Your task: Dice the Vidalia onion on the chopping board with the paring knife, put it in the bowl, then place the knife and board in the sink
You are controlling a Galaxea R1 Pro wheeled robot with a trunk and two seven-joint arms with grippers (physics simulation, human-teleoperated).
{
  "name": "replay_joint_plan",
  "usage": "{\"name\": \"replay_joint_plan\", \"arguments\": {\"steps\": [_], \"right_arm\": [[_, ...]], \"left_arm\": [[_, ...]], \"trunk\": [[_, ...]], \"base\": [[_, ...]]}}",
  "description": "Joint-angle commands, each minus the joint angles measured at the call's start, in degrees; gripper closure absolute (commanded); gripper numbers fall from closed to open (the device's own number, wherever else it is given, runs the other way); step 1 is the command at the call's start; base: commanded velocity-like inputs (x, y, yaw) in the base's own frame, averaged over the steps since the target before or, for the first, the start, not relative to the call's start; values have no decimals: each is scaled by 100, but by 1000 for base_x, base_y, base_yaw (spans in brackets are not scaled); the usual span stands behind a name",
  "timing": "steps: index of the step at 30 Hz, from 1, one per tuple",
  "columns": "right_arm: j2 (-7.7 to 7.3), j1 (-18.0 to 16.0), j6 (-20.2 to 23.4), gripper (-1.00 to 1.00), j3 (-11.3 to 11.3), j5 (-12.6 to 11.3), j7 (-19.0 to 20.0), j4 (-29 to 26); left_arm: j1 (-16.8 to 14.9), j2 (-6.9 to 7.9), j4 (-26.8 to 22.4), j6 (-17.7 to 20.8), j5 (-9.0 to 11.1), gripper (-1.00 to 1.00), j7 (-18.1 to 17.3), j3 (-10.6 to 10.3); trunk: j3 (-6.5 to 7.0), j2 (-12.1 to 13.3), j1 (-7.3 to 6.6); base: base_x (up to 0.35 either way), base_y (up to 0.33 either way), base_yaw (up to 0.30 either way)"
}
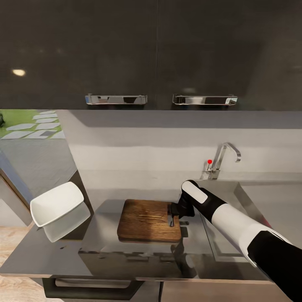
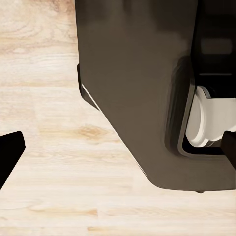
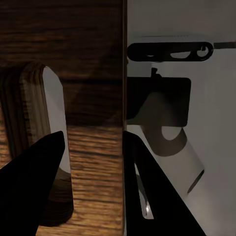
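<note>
Head view: the chopping board (image 1: 147,221) lies flat on the grey glossy countertop (image 1: 105,251), near the middle, its slot-shaped handle hole (image 1: 170,219) at the right end. The right gripper (image 1: 175,214) is down at that right end of the board, the white and black arm reaching in from the near right.

Right wrist view: the two dark fingers (image 3: 29,191) stand apart, spread astride the board's right edge (image 3: 123,123); one finger is over the wood by the handle slot (image 3: 54,147), the other over the grey worktop beside it. Cannot tell whether either finger touches the board.

The white bowl (image 1: 56,204) sits tilted at the far left of the countertop, well apart from the board, its reflection below it. The sink (image 1: 247,201) lies to the right of the board, partly hidden by the arm; the chrome tap (image 1: 222,161) with a red dot (image 1: 209,161) stands at its far edge.

Left wrist view: pale wood floor (image 2: 49,147) and a dark cabinet side (image 2: 132,88); the left gripper's fingertips (image 2: 10,152) show at the picture's two edges, set wide apart, nothing between them.

No writing or brand is legible on any surface.
</note>
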Motion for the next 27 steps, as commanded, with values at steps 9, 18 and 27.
{"name": "replay_joint_plan", "arguments": {"steps": [9, 18, 27], "right_arm": [[-7, -8, 1, 100, 37, 53, -90, -12], [-6, -8, 1, 100, 37, 137, -169, 18], [-6, -8, 1, -100, 43, 150, -174, 23]], "left_arm": [[1, -1, -2, -15, 3, -100, 2, -1], [3, -1, -2, -15, 3, -100, 2, -1], [0, -1, -2, -15, 3, -100, 3, -1]], "trunk": [[-12, -11, 4], [-12, -11, 4], [-12, -11, 4]], "base": [[0, 0, 0], [0, 0, 0], [0, 0, 0]]}}
